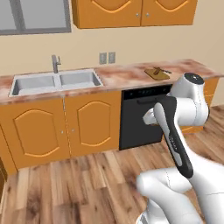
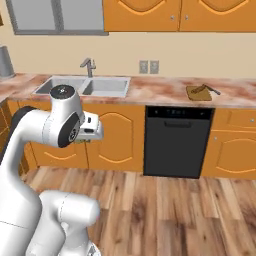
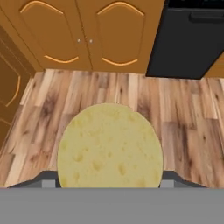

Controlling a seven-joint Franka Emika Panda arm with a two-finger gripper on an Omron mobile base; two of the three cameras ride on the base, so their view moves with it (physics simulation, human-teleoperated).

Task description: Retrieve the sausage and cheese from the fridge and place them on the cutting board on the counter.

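My gripper [image 3: 109, 181] is shut on the cheese [image 3: 110, 146], a pale-yellow pitted round chunk held between the two fingertips [image 3: 47, 182], above the wooden floor in the hand view. The hand [image 2: 91, 128] hangs at cabinet height in front of the counter [image 2: 160, 93]. The tan cutting board [image 1: 156, 73] [image 2: 198, 92] lies on the counter to the right, well away from the hand. A small dark piece lies on the board; it is too small to tell whether it is the sausage. The fridge is out of view.
A thin knife [image 2: 213, 91] lies at the board's right edge. A black dishwasher [image 2: 177, 140] stands below the board, a double sink [image 1: 57, 82] with a tap sits to the left, and orange cabinet doors [image 3: 87, 33] face the hand.
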